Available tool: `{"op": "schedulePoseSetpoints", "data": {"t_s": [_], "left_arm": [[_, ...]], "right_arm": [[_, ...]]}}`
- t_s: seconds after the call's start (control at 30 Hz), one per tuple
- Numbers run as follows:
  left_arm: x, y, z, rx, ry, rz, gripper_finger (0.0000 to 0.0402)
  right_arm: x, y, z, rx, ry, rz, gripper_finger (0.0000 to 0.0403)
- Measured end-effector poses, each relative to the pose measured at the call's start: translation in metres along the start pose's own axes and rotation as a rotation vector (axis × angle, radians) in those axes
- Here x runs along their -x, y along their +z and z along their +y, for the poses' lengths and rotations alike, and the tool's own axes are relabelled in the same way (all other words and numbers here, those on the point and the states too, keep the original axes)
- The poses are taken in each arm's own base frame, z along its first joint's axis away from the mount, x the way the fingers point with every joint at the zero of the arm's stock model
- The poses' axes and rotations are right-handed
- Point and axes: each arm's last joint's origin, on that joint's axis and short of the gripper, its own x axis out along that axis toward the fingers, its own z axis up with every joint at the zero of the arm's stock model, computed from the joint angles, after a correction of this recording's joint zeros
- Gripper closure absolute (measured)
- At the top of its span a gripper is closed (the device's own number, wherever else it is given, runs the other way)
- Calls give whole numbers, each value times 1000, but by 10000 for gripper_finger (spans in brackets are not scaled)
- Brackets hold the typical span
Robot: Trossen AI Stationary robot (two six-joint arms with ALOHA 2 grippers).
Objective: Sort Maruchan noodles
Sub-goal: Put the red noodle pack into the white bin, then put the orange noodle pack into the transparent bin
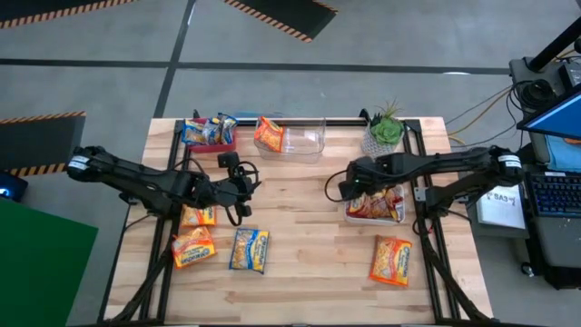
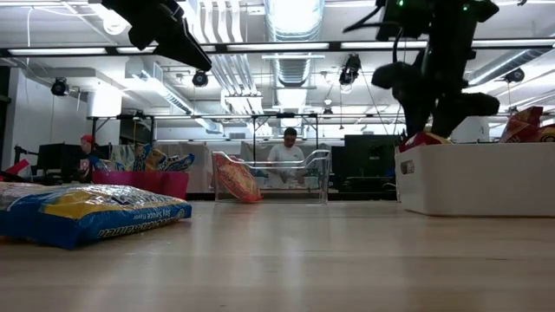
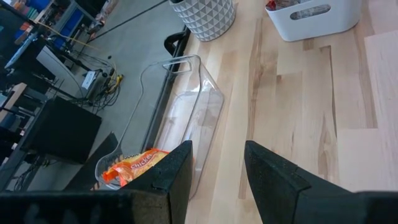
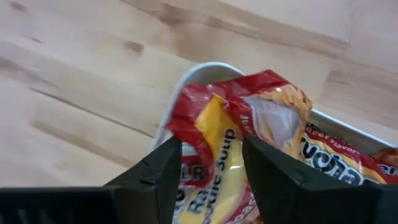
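Note:
Three orange noodle packets and a blue-and-yellow one lie flat on the table: one [image 1: 198, 216] below my left gripper, two more [image 1: 192, 247] [image 1: 249, 250] nearer the near edge, and one [image 1: 390, 259] near right. My left gripper [image 1: 241, 189] [image 3: 217, 168] hangs open above the bare table left of centre. My right gripper [image 1: 354, 186] [image 4: 211, 168] is open over the left end of the white bin [image 1: 399, 218]. Its fingers stand on either side of a red-marked packet [image 4: 230, 124] lying crumpled on other red packets in that bin. My right gripper comes down from above with one finger on each side of the red packet's crumpled end [image 4: 211, 134]. I cannot tell whether the fingers touch it. The packet rests in the bin's corner, and its upper edge [image 2: 425, 137] pokes above the rim.
A pink bin [image 1: 209, 134] with blue-marked packets stands at the far left. A clear bin [image 1: 300, 141] at far centre holds one orange packet [image 1: 269, 133]. A potted plant [image 1: 386, 132] stands behind the white bin. Bare wood lies in the table's middle. A person sits in the room beyond.

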Motion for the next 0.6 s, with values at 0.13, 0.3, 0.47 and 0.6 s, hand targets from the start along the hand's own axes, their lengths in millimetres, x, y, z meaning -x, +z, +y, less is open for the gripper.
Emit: {"op": "schedulePoseSetpoints", "data": {"t_s": [0.13, 0.3, 0.47, 0.6], "left_arm": [[0, 0, 0, 0, 0, 0, 271], [0, 0, 0, 2, 0, 0, 271], [0, 0, 0, 21, -8, -1, 271], [0, 0, -2, 59, -74, -8, 271]], "right_arm": [[16, 3, 4, 10, 63, -30, 246], [40, 13, 18, 169, 149, -113, 254], [57, 23, 36, 414, 243, -231, 264], [66, 29, 48, 614, 315, -353, 272]]}}
